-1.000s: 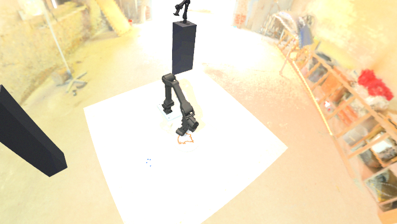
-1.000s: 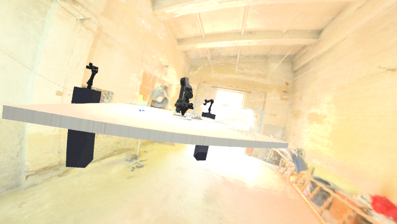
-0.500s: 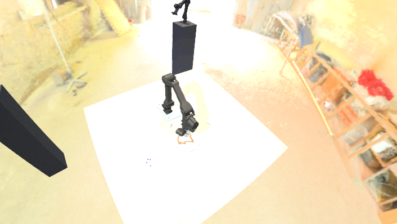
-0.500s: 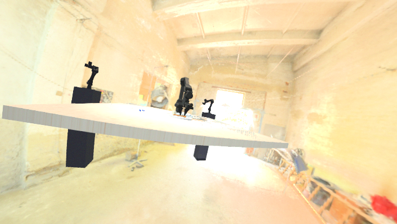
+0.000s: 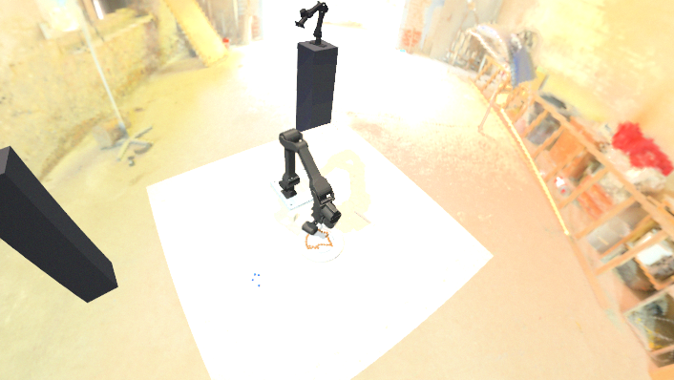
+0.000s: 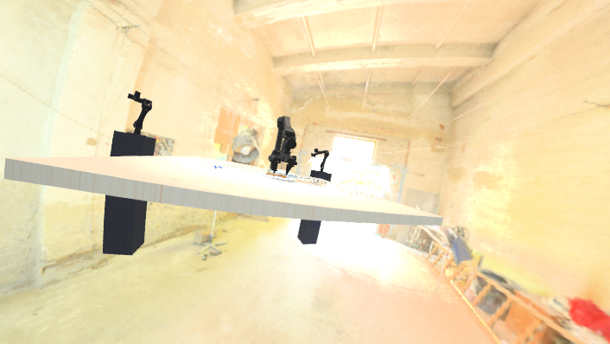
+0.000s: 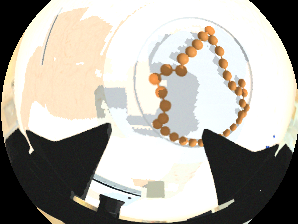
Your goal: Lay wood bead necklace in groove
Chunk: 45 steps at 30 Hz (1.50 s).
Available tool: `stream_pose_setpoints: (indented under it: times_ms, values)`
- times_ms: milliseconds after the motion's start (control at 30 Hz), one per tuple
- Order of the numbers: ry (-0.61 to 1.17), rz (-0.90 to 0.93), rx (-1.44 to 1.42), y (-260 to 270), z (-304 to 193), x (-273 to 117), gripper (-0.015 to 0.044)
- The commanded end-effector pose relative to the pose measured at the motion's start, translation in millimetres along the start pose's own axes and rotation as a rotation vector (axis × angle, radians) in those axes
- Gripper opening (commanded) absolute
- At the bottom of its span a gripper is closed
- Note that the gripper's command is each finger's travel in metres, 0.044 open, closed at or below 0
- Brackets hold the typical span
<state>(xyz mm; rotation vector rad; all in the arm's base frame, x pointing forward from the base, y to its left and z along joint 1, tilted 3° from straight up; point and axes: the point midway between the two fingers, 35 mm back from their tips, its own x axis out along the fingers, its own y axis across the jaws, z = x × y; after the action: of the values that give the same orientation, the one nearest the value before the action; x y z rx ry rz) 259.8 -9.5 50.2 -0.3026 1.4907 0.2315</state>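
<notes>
The orange-brown wood bead necklace (image 5: 312, 247) (image 7: 223, 63) lies as an uneven loop on the pale round bead board (image 5: 335, 254) (image 7: 215, 110). In the wrist view, its lower and lower-right beads follow the board's circular line. Its upper-left and upper-right stretches cut inside that line, with a kink at the left and a small bunch at the right. The top bead is close to the line. My gripper (image 5: 321, 233) (image 6: 281, 174) (image 7: 157, 128) is open and empty, low over the board's back side, toward the arm's base, its fingertips wide apart around the lower-left beads. The right fingertip hides some lower beads.
Several small blue dots (image 5: 259, 285) (image 6: 218, 167) (image 7: 274, 136) mark the white table (image 5: 382, 296) (image 6: 216, 203), away from the board. The arm's pale base plate (image 5: 301, 205) is behind the board. Two dark pillars (image 5: 315, 86) (image 5: 52, 229) stand beyond the table's edges.
</notes>
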Motion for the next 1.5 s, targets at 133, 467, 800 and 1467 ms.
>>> stream_pose_setpoints:
  times_ms: [133, 467, 800, 1467]
  values:
    - [-0.005, 0.003, 0.003, 0.1, 1.2, -1.4, 0.0440]
    - [-0.005, 0.003, 0.169, -2.7, 8.8, -24.3, 0.0309]
    - [-0.005, 0.003, 0.236, -3.7, 11.5, -27.5, 0.0120]
    - [-0.009, 0.001, 0.234, -4.3, 12.7, -5.5, 0.0120]
